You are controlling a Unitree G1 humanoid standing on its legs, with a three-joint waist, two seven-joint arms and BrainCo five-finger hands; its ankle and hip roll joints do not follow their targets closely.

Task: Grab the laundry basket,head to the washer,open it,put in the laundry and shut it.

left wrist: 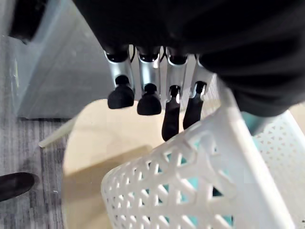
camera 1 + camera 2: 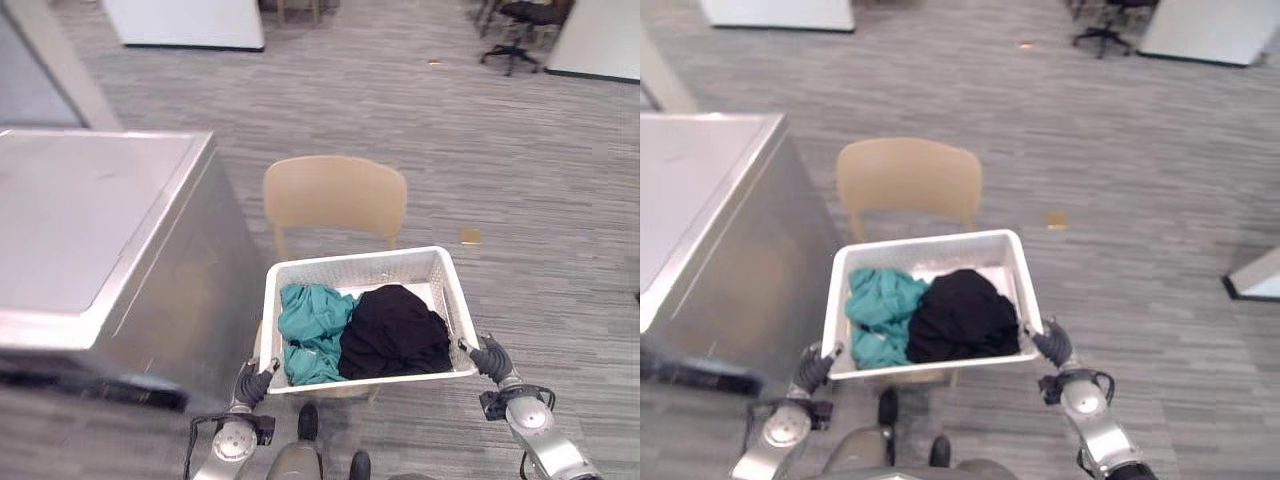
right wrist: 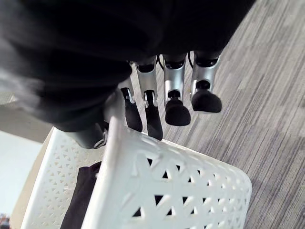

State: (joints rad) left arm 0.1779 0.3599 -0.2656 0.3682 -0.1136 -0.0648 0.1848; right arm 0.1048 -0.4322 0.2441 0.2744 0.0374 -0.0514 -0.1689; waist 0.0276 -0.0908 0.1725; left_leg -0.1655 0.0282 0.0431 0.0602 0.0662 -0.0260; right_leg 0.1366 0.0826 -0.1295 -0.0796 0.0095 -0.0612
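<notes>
Holding white basket, teal cloth, black cloth

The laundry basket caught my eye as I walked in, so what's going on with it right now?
The robot has its left hand and right hand curled on the near corners of the white laundry basket, one at each side. The basket is held above a tan chair and holds a teal garment and a black garment. The washer stands to the robot's left, lid down, so nothing is loaded yet.

White basket, teal and black laundry
</notes>
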